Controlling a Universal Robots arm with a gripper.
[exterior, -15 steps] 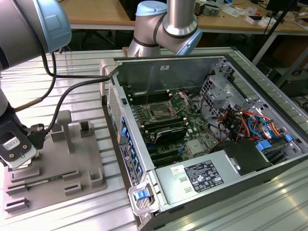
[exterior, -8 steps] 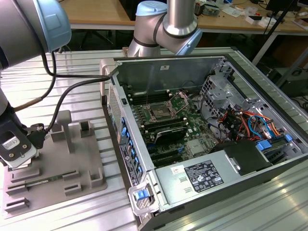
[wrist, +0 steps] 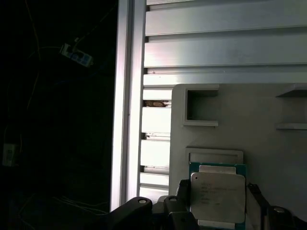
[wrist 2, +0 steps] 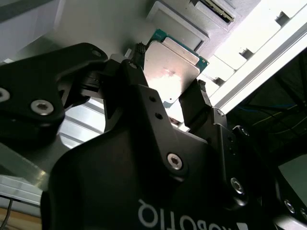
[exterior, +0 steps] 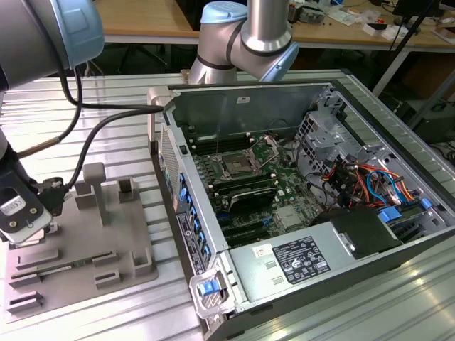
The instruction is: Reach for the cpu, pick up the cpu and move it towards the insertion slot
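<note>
Two black fingers (wrist 2: 192,103) are pressing on opposite edges of the cpu (wrist 2: 172,72) in the second wrist view, so I am reading the gripper (wrist: 218,190) as clamped on the chip. Its pale metal top is facing the camera and catching a bright reflection, and a thin green rim is showing around it. In the first wrist view I am seeing the cpu sitting between the fingertips over the grey tray (wrist: 268,110), just beside a raised rectangular frame on that tray. I cannot tell whether the chip is resting on the tray or hanging clear of it. In the exterior view the arm (exterior: 263,28) is reaching across to the exterior view's left, and the gripper is hovering low over the tray's far left edge on the ribbed aluminium table (exterior: 106,92). The insertion slot (exterior: 234,168) is lying well apart from the cpu, inside the open computer case (exterior: 242,106) toward the exterior view's right. Its metal frame is surrounded by green circuit board, and I am seeing nothing seated in the dark socket.
</note>
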